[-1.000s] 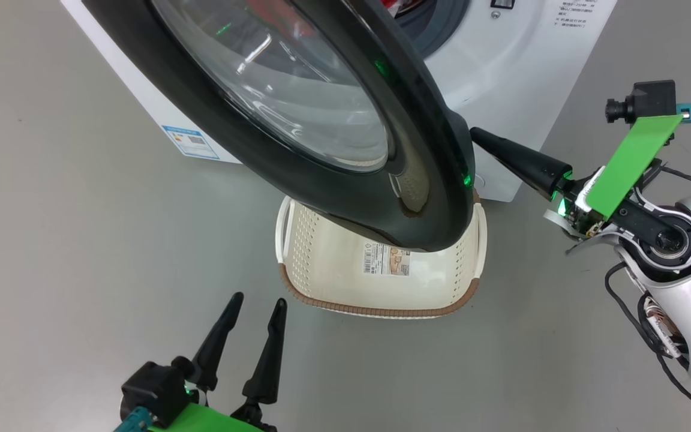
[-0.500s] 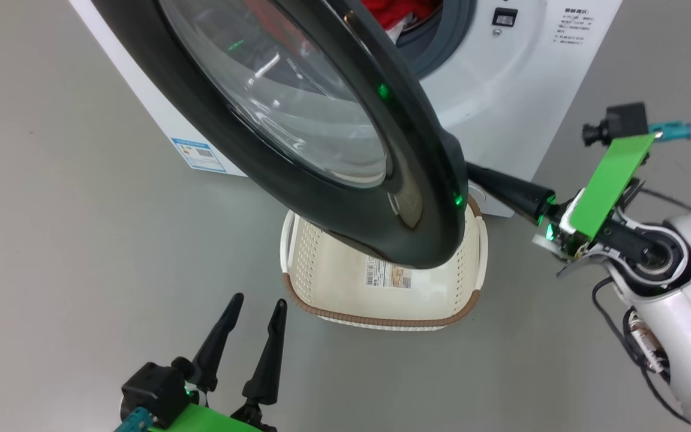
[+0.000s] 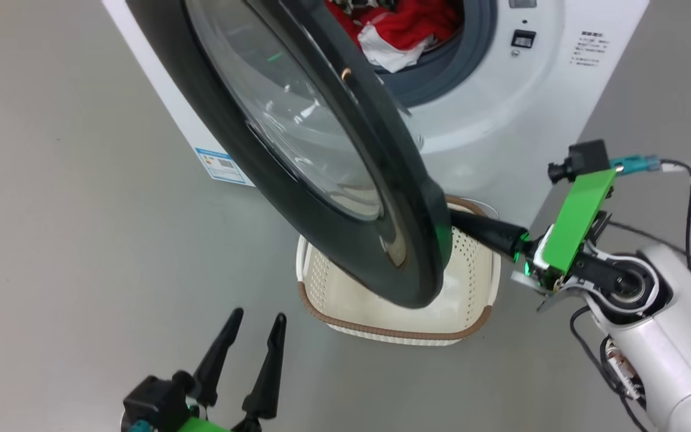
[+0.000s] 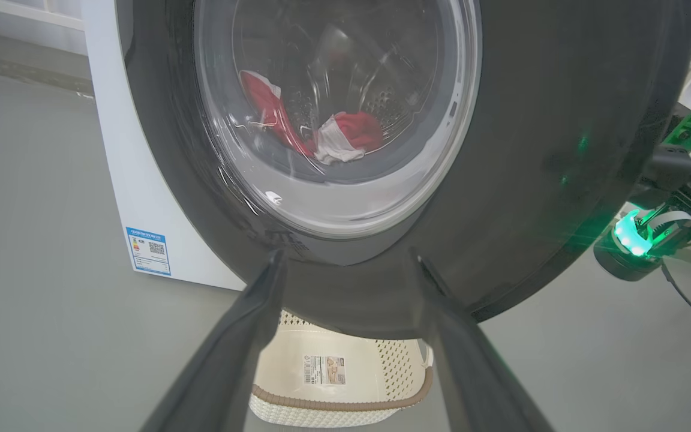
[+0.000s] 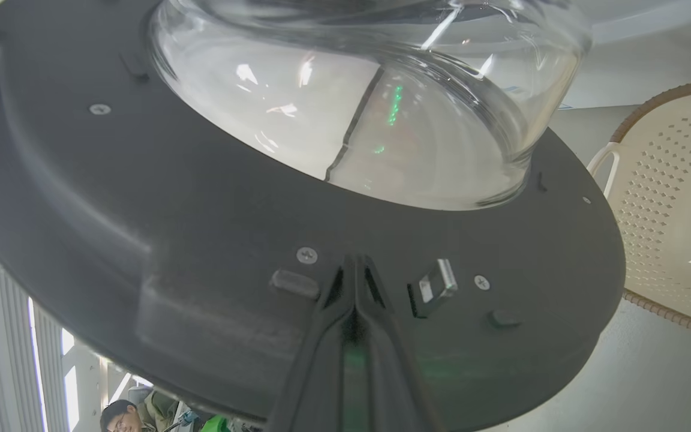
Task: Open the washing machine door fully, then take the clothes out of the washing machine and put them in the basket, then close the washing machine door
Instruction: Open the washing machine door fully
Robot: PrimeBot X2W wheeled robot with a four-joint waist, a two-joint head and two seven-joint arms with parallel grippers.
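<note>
Washing machine door (image 3: 297,132) first, because that is where the right gripper (image 5: 354,264) is working. Its two dark fingers are pressing flat together with nothing between them. The tips are resting against the door's inner face, just beside a small metal latch tab (image 5: 435,285). In the head view that arm is reaching in from the right, and its fingers are disappearing behind the door's free edge.

The washing machine door is standing partly open, hinged on the robot's left side of the opening. Its glossy black rim is running from the top left of the head view down towards the middle. The free edge is pointing at the robot, and the glass bowl is bulging back towards the right arm.

That lower edge is hanging over the basket (image 3: 393,333), which is sitting on the grey floor close in front of the washing machine (image 3: 501,120). The basket's long side is lying across the machine's front, and its mouth is facing up.

The clothes (image 3: 405,27) are lying inside the drum, red with a white piece turned towards the opening.

The left gripper (image 3: 258,315) is hovering low at the robot's left. Its fingers are spread wide and empty, pointing towards the door and well apart from it.
</note>
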